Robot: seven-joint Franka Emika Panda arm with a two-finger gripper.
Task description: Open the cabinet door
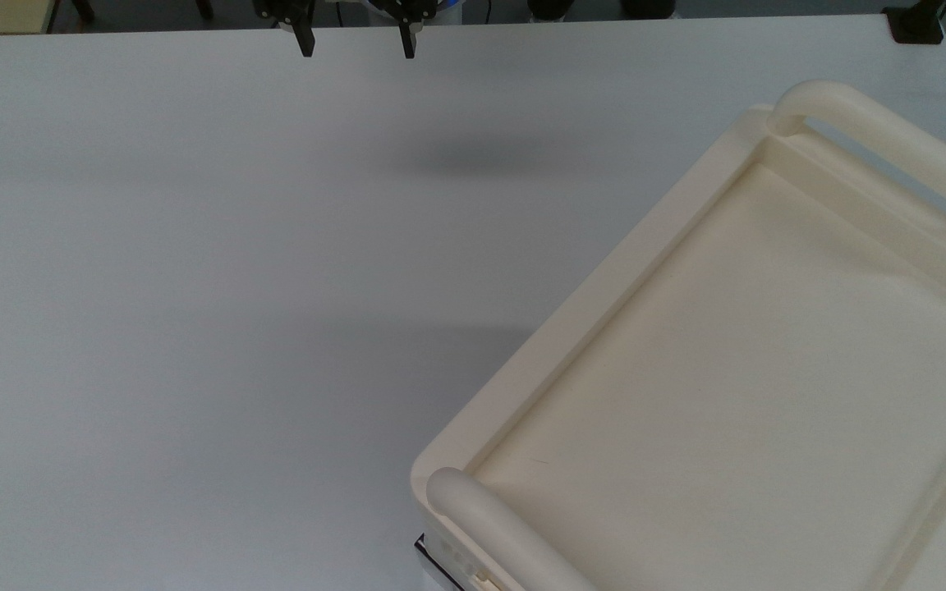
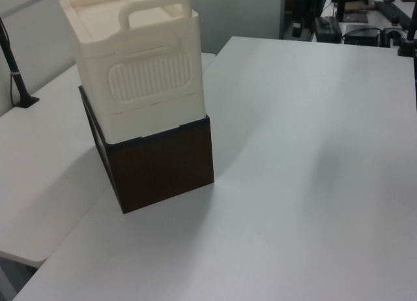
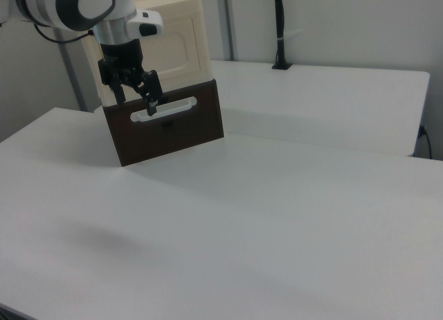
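The gripper (image 1: pixel 356 41) hangs over the far edge of the white table (image 1: pixel 194 287) in the top view, its two black fingers (image 1: pixel 305 39) spread wide apart with nothing between them. In the right view the same gripper (image 3: pixel 136 102) points downward from the white arm (image 3: pixel 83 5). It lies in line with the dark brown base box (image 3: pixel 173 136), though how near it is to that face cannot be judged from here. The cabinet (image 1: pixel 727 369) sits at the near right corner of the table in the top view, turned at an angle to the table's edges. Its recessed top is rimmed, and a thick rounded handle bar (image 1: pixel 884 156) stands at each short end. In the left view the cream cabinet (image 2: pixel 140 66) stands on the brown box (image 2: pixel 166 164) close to the table's edge at the left view's left. The cabinet door (image 3: pixel 176 46) is probably the framed cream panel facing the camera in the right view, above the box's white slot (image 3: pixel 166 109); it lies flush and closed. In the top view, bare table stretches from the cabinet's long side to the table's left and far edges.
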